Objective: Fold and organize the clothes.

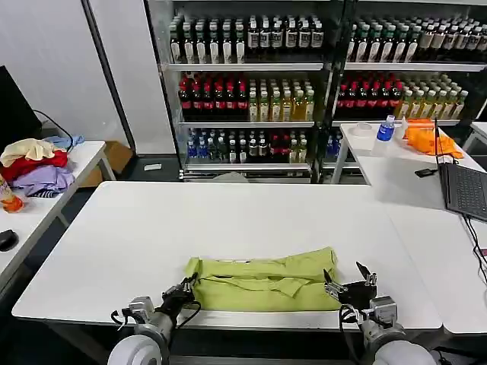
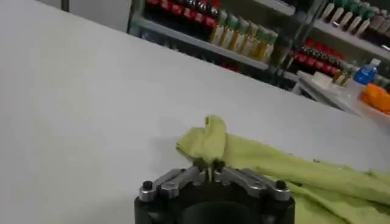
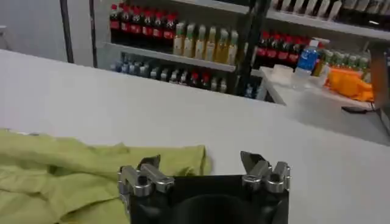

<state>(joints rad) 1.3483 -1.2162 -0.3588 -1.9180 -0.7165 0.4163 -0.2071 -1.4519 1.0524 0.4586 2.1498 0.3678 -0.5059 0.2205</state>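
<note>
No legible text, brand, number or sign is found. Labels on the bottles on the far shelves and on the blue-capped bottle at far right cannot be read.

Both arms low at bottom of head view.
Left gripper pinched closed, lower left; right gripper spread, lower right.

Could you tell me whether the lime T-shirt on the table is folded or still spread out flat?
Folded, loosely: the T-shirt lies as a narrow, rumpled band with layers overlapping. The left tool pinches its corner; the right tool is open beside it.
</note>
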